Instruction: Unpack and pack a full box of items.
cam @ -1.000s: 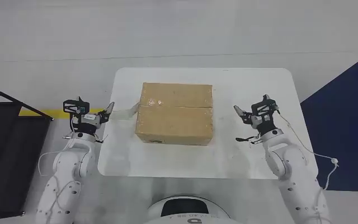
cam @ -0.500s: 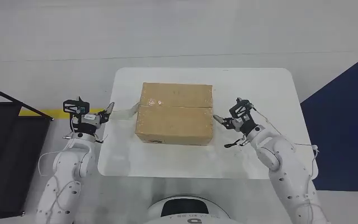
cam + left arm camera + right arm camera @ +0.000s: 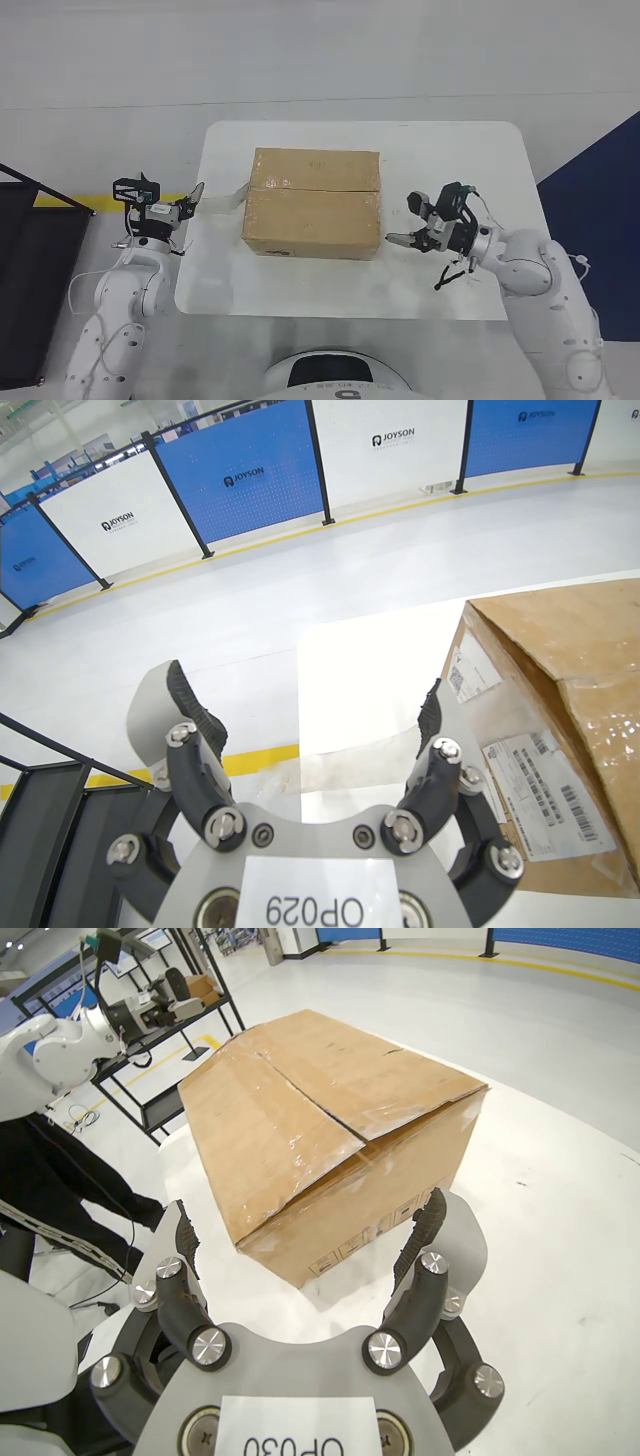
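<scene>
The box (image 3: 312, 203) is plain brown cardboard with glossy clear tape (image 3: 300, 1148). One end carries white labels (image 3: 545, 795) with black barcodes, the other small black symbols (image 3: 370, 1233). The table (image 3: 450, 150) is white. The left gripper (image 3: 305, 680) and right gripper (image 3: 307, 1200) are silver-grey with black ribbed pads (image 3: 195, 705). The floor (image 3: 350, 565) is pale grey with a yellow line (image 3: 260, 756).

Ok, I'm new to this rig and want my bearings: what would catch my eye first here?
A big brown cardboard box, flaps down with shiny tape, sits in the middle of the white table. The right arm holds open jaws close by its near corner; the left arm holds open jaws at the table's edge.
</scene>
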